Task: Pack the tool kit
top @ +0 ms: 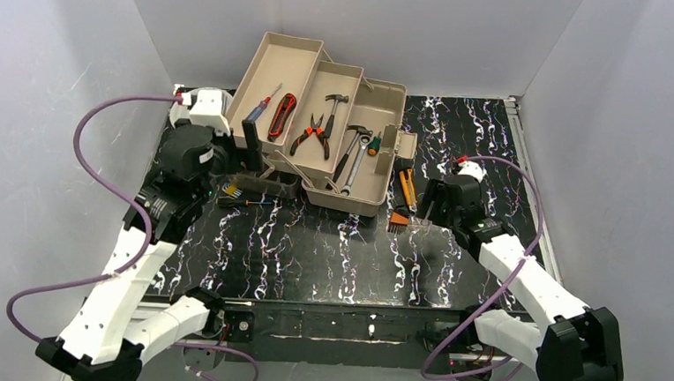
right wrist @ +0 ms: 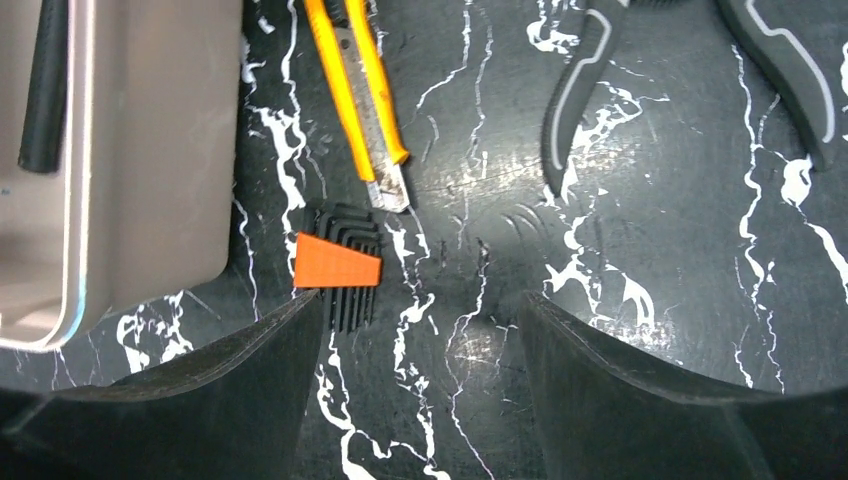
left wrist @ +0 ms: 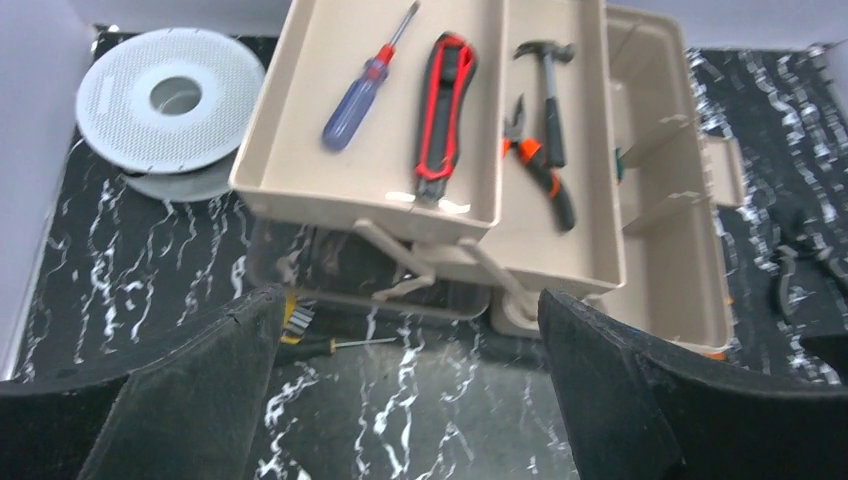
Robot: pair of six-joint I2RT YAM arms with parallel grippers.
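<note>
The tan toolbox [top: 364, 197] stands open at the back middle, its cantilever trays spread to the left. The upper tray [left wrist: 300, 110] holds a blue and red screwdriver [left wrist: 360, 95] and a red knife [left wrist: 440, 110]. The middle tray holds orange pliers [left wrist: 540, 170] and a hammer [left wrist: 550, 90]. A wrench lies in the base. My left gripper [left wrist: 410, 400] is open and empty, just in front of the trays, above a yellow and black screwdriver [left wrist: 330, 345]. My right gripper [right wrist: 425, 390] is open and empty over the table, right of an orange hex key set [right wrist: 340, 262].
A yellow utility knife [right wrist: 360, 90] and black-handled pliers [right wrist: 565, 110] lie on the black marble table beside the toolbox's right side [right wrist: 140, 150]. The round grey spool [left wrist: 170, 100] sits at the back left. The brown lid [left wrist: 370, 275] lies under the trays. White walls enclose the table.
</note>
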